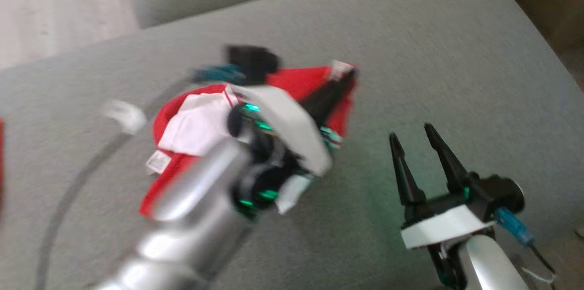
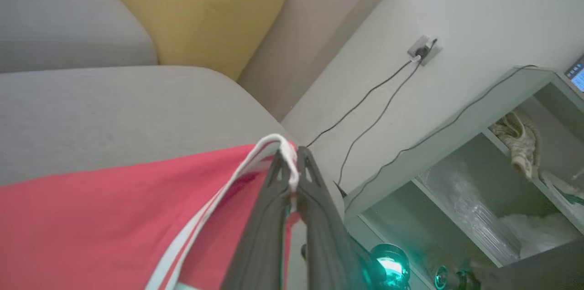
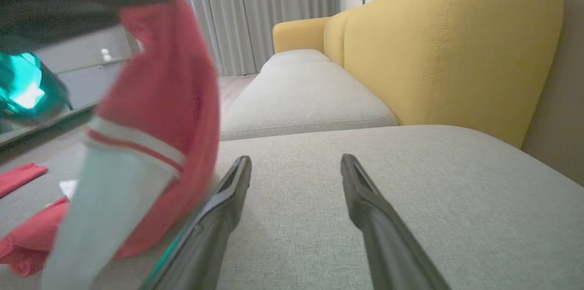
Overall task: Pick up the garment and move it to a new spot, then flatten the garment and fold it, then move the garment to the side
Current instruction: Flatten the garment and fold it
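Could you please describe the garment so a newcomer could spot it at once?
Start at the grey sofa seat before the yellow backrest. Above it, the left gripper pinches the garment. Unlike the plain seat, it is red with white stripes.

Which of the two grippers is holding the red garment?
The left gripper, shut on the white edge of the red garment. The right gripper stands open and empty beside it.
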Robot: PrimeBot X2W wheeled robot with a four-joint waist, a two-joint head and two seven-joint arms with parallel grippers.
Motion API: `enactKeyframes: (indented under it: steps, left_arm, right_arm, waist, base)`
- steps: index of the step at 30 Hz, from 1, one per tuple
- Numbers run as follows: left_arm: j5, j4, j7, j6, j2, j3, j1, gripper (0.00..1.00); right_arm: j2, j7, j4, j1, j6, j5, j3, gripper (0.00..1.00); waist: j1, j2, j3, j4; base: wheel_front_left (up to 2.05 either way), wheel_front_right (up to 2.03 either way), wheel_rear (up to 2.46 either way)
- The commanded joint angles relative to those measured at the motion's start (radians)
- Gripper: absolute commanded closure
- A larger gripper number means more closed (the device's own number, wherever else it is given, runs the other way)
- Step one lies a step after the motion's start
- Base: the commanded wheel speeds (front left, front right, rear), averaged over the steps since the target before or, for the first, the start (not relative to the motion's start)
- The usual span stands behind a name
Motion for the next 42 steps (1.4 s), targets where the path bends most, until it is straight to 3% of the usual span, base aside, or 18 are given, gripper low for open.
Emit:
enactKeyframes:
  steps: [1, 3, 4, 5, 10, 15, 19, 26, 30, 42]
  left_arm:
    - [0.019, -0.014, -0.025, -0.008, -0.010, 0.029, -0.048, 1.00]
    - [0.045, 0.059, -0.074, -0.013, -0.051, -0.007, -0.050, 0.98]
    - [0.058, 0.092, -0.098, -0.017, -0.062, -0.026, -0.053, 0.67]
    - [0.066, 0.122, -0.119, -0.020, -0.070, -0.043, -0.054, 0.00]
    - [0.113, 0.204, -0.199, -0.047, -0.082, -0.138, -0.071, 0.00]
    - [0.189, 0.229, -0.288, -0.049, -0.079, -0.195, -0.075, 0.00]
    - [0.228, 0.239, -0.365, -0.013, -0.010, -0.183, -0.016, 0.00]
    - [0.235, 0.245, -0.490, 0.097, 0.163, -0.112, 0.172, 0.00]
    - [0.213, 0.255, -0.525, 0.127, 0.209, -0.074, 0.229, 0.00]
    - [0.166, 0.333, -0.541, 0.132, 0.196, 0.000, 0.149, 0.00]
  right_arm:
    - [-0.003, -0.011, -0.035, -0.041, 0.008, 0.011, 0.029, 0.00]
    - [-0.003, -0.011, -0.035, -0.053, 0.008, 0.028, 0.047, 0.00]
    - [-0.003, -0.011, -0.036, -0.058, 0.008, 0.037, 0.054, 0.00]
    - [-0.003, -0.011, -0.037, -0.062, 0.008, 0.043, 0.062, 0.00]
    - [-0.003, -0.011, -0.041, -0.058, 0.008, 0.048, 0.049, 0.00]
    - [-0.003, -0.011, -0.043, -0.051, 0.008, 0.027, 0.023, 0.00]
    - [-0.003, -0.011, -0.043, -0.036, 0.008, 0.010, 0.008, 0.00]
    - [-0.003, -0.011, -0.038, 0.010, 0.008, -0.018, -0.017, 0.00]
    - [-0.003, -0.011, -0.035, 0.023, 0.008, -0.034, -0.019, 0.00]
    - [-0.003, -0.011, -0.041, -0.004, 0.008, -0.036, 0.006, 0.00]
  waist:
    - [-0.0001, 0.0000, 0.053, -0.058]
    - [-0.0001, 0.0000, 0.074, -0.091]
    - [-0.0001, 0.0000, 0.081, -0.106]
    - [-0.0001, 0.0000, 0.088, -0.121]
    - [-0.0001, 0.0000, 0.098, -0.139]
    - [-0.0001, 0.0000, 0.078, -0.102]
    - [-0.0001, 0.0000, 0.038, -0.064]
    - [-0.0001, 0.0000, -0.015, -0.008]
    - [-0.0001, 0.0000, -0.011, 0.022]
    - [-0.0001, 0.0000, 0.048, 0.036]
  base:
    - [0.00, 0.00, 0.00]
    - [0.00, 0.00, 0.00]
    - [0.00, 0.00, 0.00]
    - [0.00, 0.00, 0.00]
    - [0.00, 0.00, 0.00]
    - [0.00, 0.00, 0.00]
    - [0.00, 0.00, 0.00]
    - [0.00, 0.00, 0.00]
    - [0.00, 0.00, 0.00]
    - [0.00, 0.00, 0.00]
